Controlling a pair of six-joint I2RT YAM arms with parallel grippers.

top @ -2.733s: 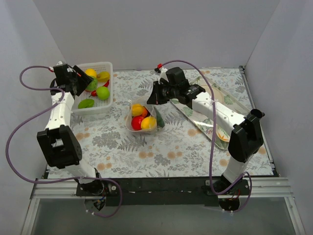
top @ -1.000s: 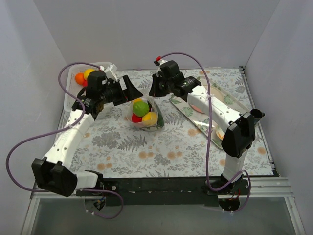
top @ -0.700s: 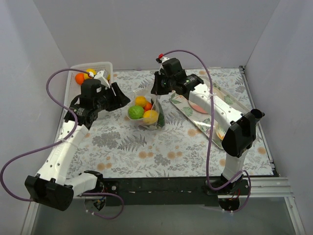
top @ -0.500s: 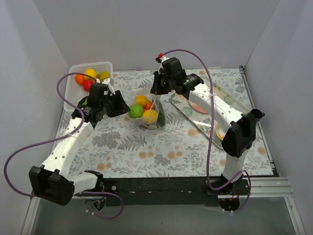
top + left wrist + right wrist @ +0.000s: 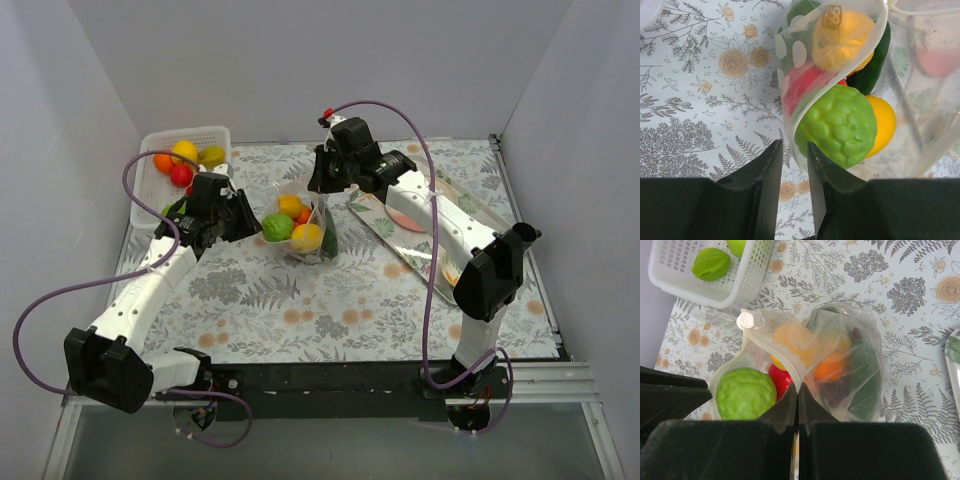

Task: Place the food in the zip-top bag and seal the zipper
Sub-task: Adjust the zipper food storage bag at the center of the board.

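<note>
Filling is in hand. The zip-top bag (image 5: 318, 246) stands mid-table toward the far edge, mouth up, its zipper (image 5: 775, 362) unsealed. The right gripper (image 5: 798, 390) is pressed together on the mouth edge. The left gripper (image 5: 795, 147), jaws slightly apart and empty, sits just beside the bag wall, with a green fruit (image 5: 837, 125) inside. More fruit (image 5: 182, 160) lies in the basket (image 5: 215, 131) at the far-left corner, but the next move is judged to be the left gripper closing at the bag's mouth.

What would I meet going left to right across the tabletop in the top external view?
white slotted basket → left gripper → zip-top bag → shiny tray
</note>
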